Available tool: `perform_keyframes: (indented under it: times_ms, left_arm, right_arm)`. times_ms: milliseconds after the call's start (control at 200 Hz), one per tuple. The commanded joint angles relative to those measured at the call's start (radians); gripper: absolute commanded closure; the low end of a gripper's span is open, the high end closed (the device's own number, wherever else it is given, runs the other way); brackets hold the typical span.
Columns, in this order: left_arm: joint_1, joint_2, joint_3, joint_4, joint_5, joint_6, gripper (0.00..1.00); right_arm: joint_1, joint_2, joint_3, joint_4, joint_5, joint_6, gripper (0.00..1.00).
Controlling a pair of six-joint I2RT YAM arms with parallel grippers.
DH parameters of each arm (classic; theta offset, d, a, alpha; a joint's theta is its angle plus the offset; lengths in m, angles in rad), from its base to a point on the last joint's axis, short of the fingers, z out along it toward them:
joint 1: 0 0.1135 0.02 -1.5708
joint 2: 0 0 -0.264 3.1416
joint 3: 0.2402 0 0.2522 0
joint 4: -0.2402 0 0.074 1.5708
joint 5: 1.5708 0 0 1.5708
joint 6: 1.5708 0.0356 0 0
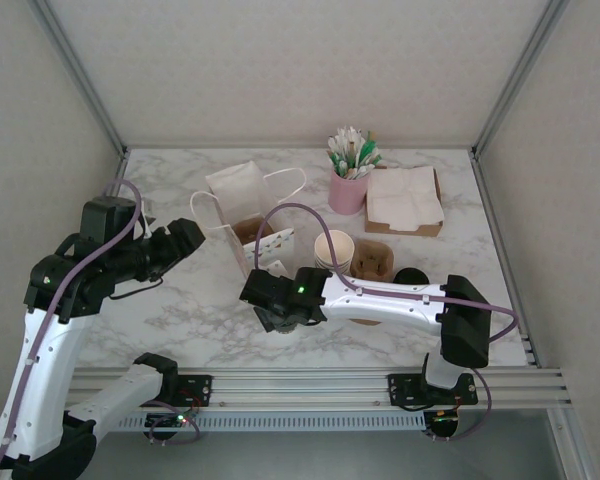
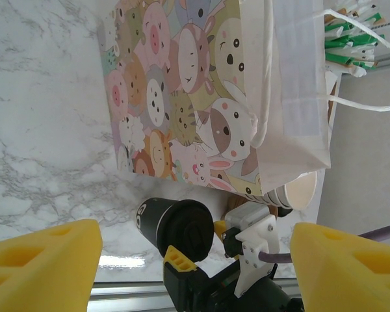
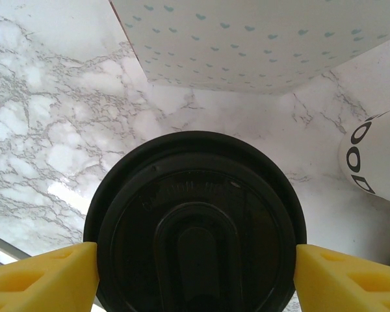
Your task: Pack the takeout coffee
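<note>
Right pincer (image 3: pixel 195 276): my yellow fingers (image 3: pixel 39 276) sit on both sides of the takeout coffee (image 3: pixel 195 195), but its lid (image 3: pixel 143 201) hides the touch, so can't tell if I hold it. Left pincer (image 2: pixel 196 237) is wide open, empty. Lid's on: round, black, shiny plastic. It's above the smooth marble bench (image 3: pixel 45 130), not packed yet. Behind it: open paper bag (image 3: pixel 247 45) w/ tiny hearts. Left to do: lift & drop in.

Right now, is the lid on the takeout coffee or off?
On. The black lid caps the takeout coffee; no rim or interior shows.
</note>
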Motion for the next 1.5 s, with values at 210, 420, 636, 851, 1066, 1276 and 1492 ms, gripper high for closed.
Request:
perform_keyframes:
  times_ms: [210, 420, 636, 851, 1066, 1276, 1492]
  left_arm:
    - [0.006, -0.003, -0.006, -0.002, 0.020, -0.018, 0.24]
    - [0.007, 0.001, -0.006, 0.003, 0.021, -0.020, 0.24]
    - [0.006, 0.001, -0.006, 0.004, 0.023, -0.017, 0.24]
    - [0.006, 0.004, -0.007, 0.006, 0.026, -0.018, 0.24]
    - [0.007, 0.005, -0.005, 0.008, 0.029, -0.016, 0.24]
    - [0.006, 0.006, -0.001, 0.008, 0.027, -0.014, 0.24]
    - [0.007, 0.026, 0.073, -0.016, -0.018, 0.015, 0.24]
  right_arm:
    - [0.004, 0.041, -0.017, -0.020, -0.004, -0.004, 0.27]
    - [0.004, 0.053, -0.019, -0.025, -0.013, -0.001, 0.25]
    - [0.004, 0.066, -0.008, -0.034, -0.012, 0.002, 0.25]
    - [0.004, 0.073, -0.005, -0.040, -0.009, 0.011, 0.23]
    - [0.004, 0.078, 0.008, -0.051, -0.007, 0.013, 0.27]
    - [0.010, 0.052, 0.045, -0.094, 0.023, 0.021, 0.30]
    - [0.038, -0.048, 0.109, -0.178, 0.061, 0.044, 0.32]
